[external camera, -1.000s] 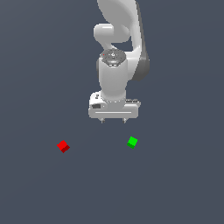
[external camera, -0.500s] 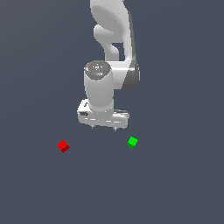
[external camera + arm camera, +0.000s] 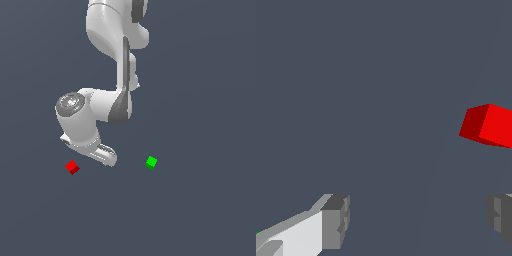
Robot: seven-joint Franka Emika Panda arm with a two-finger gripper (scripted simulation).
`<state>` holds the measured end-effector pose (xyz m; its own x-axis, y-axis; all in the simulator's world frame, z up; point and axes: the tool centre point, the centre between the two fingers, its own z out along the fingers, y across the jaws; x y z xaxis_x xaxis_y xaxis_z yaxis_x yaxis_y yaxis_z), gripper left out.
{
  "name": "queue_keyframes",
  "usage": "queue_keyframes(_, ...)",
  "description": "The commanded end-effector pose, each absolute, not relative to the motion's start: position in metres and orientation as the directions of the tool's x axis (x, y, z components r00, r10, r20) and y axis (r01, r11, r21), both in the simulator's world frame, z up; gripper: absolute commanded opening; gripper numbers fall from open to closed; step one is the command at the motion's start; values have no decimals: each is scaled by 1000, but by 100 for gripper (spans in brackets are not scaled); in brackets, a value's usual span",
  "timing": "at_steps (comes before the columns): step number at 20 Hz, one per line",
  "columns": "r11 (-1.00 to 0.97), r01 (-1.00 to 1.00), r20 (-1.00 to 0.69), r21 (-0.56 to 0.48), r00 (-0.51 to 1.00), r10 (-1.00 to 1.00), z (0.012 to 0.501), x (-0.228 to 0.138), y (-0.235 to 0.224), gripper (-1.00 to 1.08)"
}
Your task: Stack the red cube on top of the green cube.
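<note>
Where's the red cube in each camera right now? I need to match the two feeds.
Exterior view: red cube on the floor toward the exterior view's left, apart from the green cube.
Wrist view: red cube cut off by the frame edge, beyond the fingers.
Shared landmark: the hand, close beside it.

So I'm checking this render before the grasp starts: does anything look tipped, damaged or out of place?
Nothing stands out. The red cube and the green cube both sit flat on the floor, apart from each other and intact. The gripper is open and empty, with the red cube off to one side rather than between its fingers.
</note>
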<state>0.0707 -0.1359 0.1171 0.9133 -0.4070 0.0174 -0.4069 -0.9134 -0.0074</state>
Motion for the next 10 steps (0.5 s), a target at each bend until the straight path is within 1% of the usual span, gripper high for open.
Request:
queue_keyframes(1, -880, -475, 14, -6, 880, -475, 106, 75, -164, 100)
queue_keyframes(6, -815, -580, 7, -3, 814, -580, 88, 77, -211, 100)
queue_keyframes(10, -769, -640, 3, -1, 769, -640, 77, 74, -239, 100)
